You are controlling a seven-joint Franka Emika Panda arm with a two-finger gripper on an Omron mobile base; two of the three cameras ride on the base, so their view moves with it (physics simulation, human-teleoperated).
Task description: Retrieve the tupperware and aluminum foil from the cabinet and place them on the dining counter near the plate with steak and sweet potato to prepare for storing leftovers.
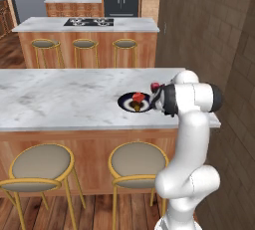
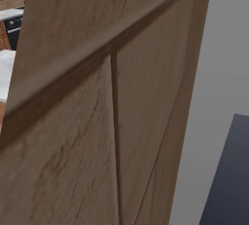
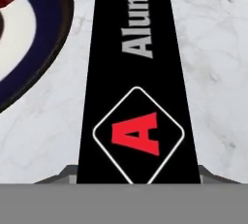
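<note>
Wood, brown, grooved panel (image 2: pixel 112 121): stands very close in the right base view; a grey wall lies beyond its right edge.

Marble, white-grey, dining counter (image 1: pixel 60 99): long slab on a wood-panelled base, running across the left base view.

Island (image 1: pixel 134 25): marble top with a black cooktop (image 1: pixel 88 22), behind the dining counter; three stools stand at its front.

Stools, gold-framed, round grey seats: two at the near side of the dining counter (image 1: pixel 42 164), (image 1: pixel 137 162).

Arm, white (image 1: pixel 191 124): rises at the lower right and bends over the counter's right end.

Plate, dark-rimmed (image 1: pixel 127 105): on the counter near its right end, carrying red and brown food (image 1: pixel 138 97).

Aluminum foil (image 3: pixel 138 72): long black carton, red letter in a white diamond, white lettering. It lies lengthwise over the marble, just beside the plate's rim and apart from it; whether it rests on the slab cannot be told.

Gripper (image 3: pixel 138 177): clenched on the near end of the carton, one grey fingertip (image 3: pixel 65 173) at each long side.
</note>
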